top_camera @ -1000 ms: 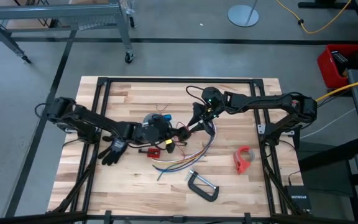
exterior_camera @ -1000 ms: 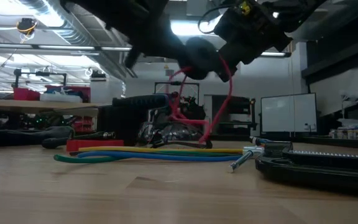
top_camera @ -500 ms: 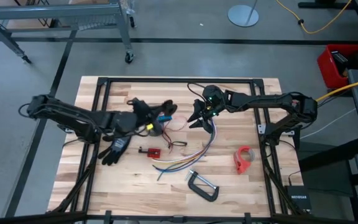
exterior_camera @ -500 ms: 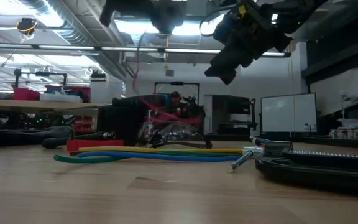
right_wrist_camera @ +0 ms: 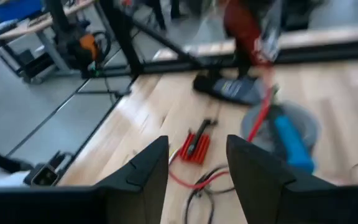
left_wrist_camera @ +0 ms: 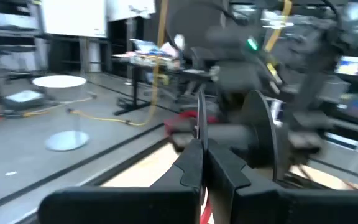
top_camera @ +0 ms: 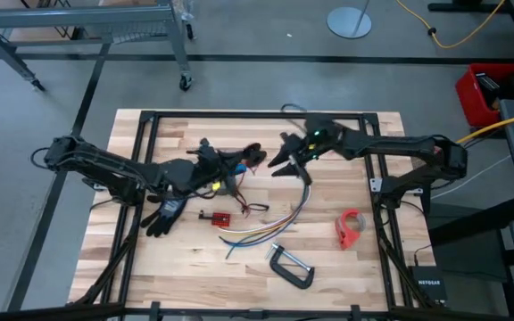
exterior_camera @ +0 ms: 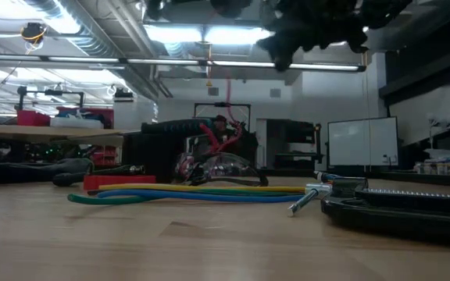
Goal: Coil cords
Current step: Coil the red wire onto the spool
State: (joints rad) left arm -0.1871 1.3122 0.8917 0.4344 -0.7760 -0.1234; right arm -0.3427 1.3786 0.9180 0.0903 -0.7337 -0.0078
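Observation:
My left gripper is shut on a thin red cord and held well above the table's middle. The cord hangs down from it, and its lower end lies on the wood. My right gripper is open and empty, raised just to the right of the left one, and it faces the cord. The bundle of yellow, blue, green and purple strands lies flat on the table nearer the front, and it also shows in the low view. A small red ring lies at the right. My left gripper pinches the thin cord between its two shut fingers. The cord shows only below the fingers in the left wrist view. Below the gripper it hangs slack, with its lower end on the table.
A grey tape roll with a blue piece lies under the grippers. A black glove and a small flat red piece lie at the left. A C-clamp lies near the front edge. It also shows in the low view.
My left gripper has risen from low over the tape roll and gone toward the far edge, carrying the red cord up with it. My right gripper has also risen, up to the top of the low view. The coloured bundle has stayed where it was.

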